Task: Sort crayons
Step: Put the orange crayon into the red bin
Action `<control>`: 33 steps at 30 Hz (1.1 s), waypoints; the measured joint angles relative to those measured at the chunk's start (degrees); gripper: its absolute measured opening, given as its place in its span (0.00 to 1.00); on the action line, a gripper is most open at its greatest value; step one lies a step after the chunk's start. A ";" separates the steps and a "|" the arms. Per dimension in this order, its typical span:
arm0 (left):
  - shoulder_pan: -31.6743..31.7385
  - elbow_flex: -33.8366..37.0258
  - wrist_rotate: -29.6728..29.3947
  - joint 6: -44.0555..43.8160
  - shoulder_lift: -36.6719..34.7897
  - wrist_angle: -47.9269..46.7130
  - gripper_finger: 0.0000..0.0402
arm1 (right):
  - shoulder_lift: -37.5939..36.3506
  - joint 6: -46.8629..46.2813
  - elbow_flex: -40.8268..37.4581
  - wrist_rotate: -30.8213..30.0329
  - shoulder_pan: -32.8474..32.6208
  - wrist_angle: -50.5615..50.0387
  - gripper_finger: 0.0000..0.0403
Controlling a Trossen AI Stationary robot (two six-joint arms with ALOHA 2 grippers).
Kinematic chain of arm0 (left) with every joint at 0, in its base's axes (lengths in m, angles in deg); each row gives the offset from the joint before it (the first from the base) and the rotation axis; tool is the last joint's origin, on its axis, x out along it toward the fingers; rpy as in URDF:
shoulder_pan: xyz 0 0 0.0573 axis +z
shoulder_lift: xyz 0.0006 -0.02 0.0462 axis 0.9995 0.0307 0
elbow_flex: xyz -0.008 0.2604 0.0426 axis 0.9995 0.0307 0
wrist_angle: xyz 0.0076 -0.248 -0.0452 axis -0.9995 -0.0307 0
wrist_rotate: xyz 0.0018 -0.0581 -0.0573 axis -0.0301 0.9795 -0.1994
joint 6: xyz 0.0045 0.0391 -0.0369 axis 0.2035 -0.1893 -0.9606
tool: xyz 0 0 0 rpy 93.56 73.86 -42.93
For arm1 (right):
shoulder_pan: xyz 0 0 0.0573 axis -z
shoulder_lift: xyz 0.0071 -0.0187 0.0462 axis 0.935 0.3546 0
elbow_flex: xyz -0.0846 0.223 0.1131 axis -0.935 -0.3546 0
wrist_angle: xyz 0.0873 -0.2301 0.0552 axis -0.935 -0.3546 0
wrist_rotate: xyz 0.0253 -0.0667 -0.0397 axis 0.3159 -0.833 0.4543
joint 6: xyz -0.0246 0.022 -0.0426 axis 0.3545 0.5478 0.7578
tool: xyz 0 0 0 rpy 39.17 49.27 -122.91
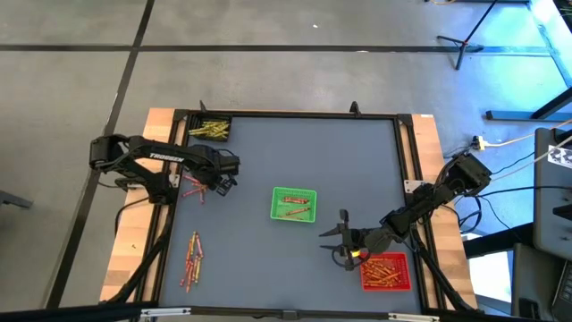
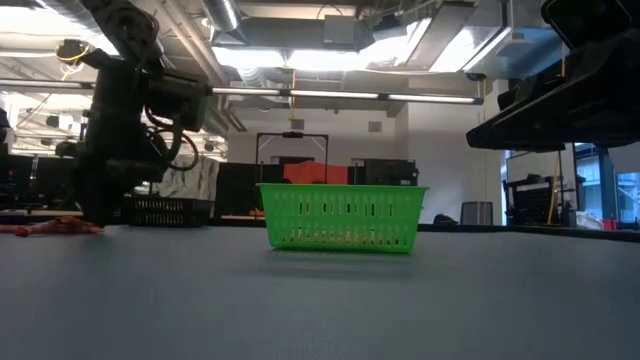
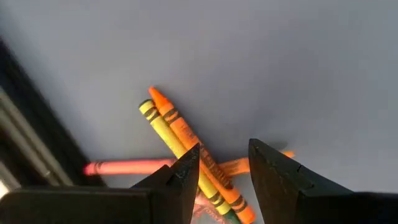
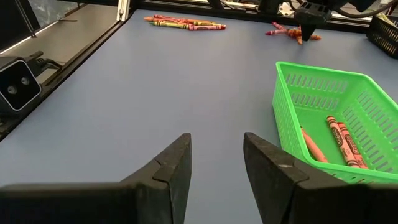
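Note:
A small pile of red, orange and yellow crayons [image 1: 193, 188] lies flat on the table at the left. In the left wrist view, a yellow crayon [image 3: 163, 127] and an orange crayon [image 3: 180, 127] lie side by side. My left gripper [image 3: 224, 163] is open and points down over this pile, with its fingers on either side of these two crayons. It also shows in the high view [image 1: 223, 183]. My right gripper [image 1: 342, 240] is open and empty, low over the table between the green tray [image 1: 293, 204] and the red tray [image 1: 386, 271]. My left gripper comes at the yellow and orange crayons from above. One fingertip [image 3: 189, 158] stands at the yellow crayon's side [image 3: 177, 149]. I cannot tell whether it touches the crayon. The crayons lie flat on the table.
A second crayon pile [image 1: 191, 259] lies near the table's front left. A black tray [image 1: 211, 130] with yellow and green crayons stands at the far left corner. The green tray [image 4: 336, 118] holds a few orange and red crayons. The red tray holds several.

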 joint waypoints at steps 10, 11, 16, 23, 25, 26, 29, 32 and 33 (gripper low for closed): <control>-0.02 0.00 -0.53 -0.52 -0.50 -0.51 0.30 | 0.00 0.04 0.00 0.00 0.00 -0.01 0.35; -0.02 0.00 -0.69 -0.53 -1.05 -1.03 0.30 | 0.00 0.07 0.00 0.00 0.00 -0.01 0.35; -0.02 0.00 -1.47 -2.50 -2.26 -1.35 0.30 | 0.00 0.07 0.00 0.00 0.00 0.00 0.35; -0.02 0.00 -0.53 -1.83 -1.73 2.20 0.30 | 0.00 0.09 0.00 0.00 0.00 -0.17 0.35; -0.02 0.00 -0.10 -1.26 -1.70 4.32 0.30 | 0.00 0.09 0.00 0.02 0.00 -0.28 0.35; -0.02 0.00 0.35 -0.94 -1.72 5.00 0.30 | 0.00 0.09 0.00 0.02 0.00 -0.33 0.35; -0.02 0.18 0.79 -0.96 -1.73 5.13 0.30 | 0.00 0.09 0.00 0.02 0.00 -0.48 0.35; 0.38 1.81 0.27 -2.30 -1.73 5.37 0.30 | 0.00 0.07 0.00 0.02 0.00 -0.48 0.35; 0.60 2.63 0.33 -2.42 -1.73 5.66 0.30 | 0.00 0.07 0.00 0.02 0.00 -0.50 0.35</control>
